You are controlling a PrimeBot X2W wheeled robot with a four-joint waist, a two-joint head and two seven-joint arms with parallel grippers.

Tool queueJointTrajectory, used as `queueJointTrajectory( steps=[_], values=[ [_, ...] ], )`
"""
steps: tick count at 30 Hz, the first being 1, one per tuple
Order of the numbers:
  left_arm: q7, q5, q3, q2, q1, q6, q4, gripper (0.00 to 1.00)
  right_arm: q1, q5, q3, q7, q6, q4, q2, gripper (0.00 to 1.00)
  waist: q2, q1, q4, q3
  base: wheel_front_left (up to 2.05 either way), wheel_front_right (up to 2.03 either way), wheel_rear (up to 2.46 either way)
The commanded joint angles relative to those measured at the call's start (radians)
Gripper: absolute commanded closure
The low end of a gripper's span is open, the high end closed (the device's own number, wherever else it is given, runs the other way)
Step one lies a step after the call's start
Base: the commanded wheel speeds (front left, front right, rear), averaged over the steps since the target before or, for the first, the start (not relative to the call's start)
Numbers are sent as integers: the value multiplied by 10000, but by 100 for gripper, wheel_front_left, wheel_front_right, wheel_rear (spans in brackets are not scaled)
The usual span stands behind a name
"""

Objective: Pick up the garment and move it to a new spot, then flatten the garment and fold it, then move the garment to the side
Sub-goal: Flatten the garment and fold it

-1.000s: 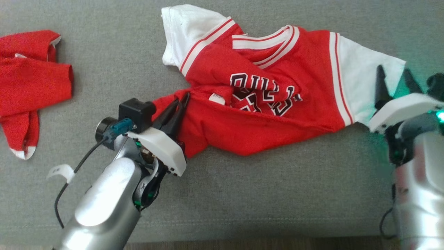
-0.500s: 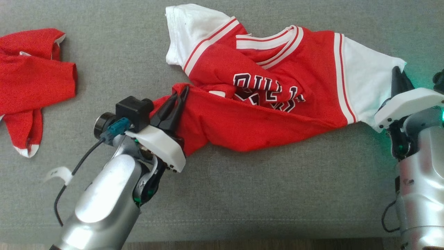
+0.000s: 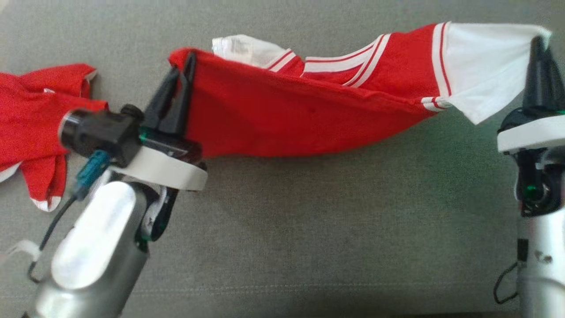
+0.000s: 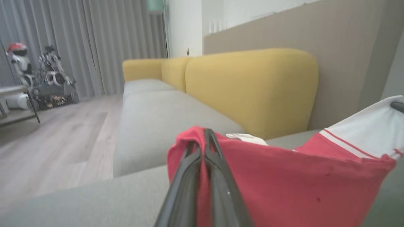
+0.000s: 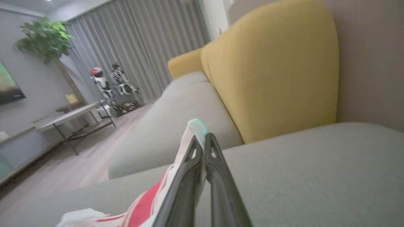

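Silver forearms point(image 3: 95, 238), white wrist plates point(image 3: 163, 172), black fingers point(image 3: 162, 99), dark cables point(image 3: 59, 218).

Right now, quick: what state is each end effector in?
Left end effector: closed, holding the red edge of the jersey.
Right end effector: closed, holding the jersey's white sleeve.

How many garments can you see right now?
2. The jersey hangs between the left gripper and right gripper; a crumpled red garment lies on the sofa at far left, partly behind the left arm, so more could be hidden.
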Motion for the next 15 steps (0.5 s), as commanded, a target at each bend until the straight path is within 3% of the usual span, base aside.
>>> queueJointTrajectory(
  steps=[1, 10, 15],
  values=[
    [-119, 174, 521, 387, -221, 119, -625, 100, 15, 164, 250, 154, 67, -981, 36, 100, 0, 0, -41, -235, 0, 0, 0],
    [-192, 951, 1111, 947, -361, 586, -3060, 100, 1022, 671, 142, 1417, 67, -5785, 306, 100, 0, 0, -93, -902, 0, 0, 0],
    [-46, 1092, 1329, 1217, -320, 752, -4052, 100, 1320, 550, 7, 2014, 67, -7425, 442, 100, 0, 0, -142, -1093, 0, 0, 0]
  ],
)
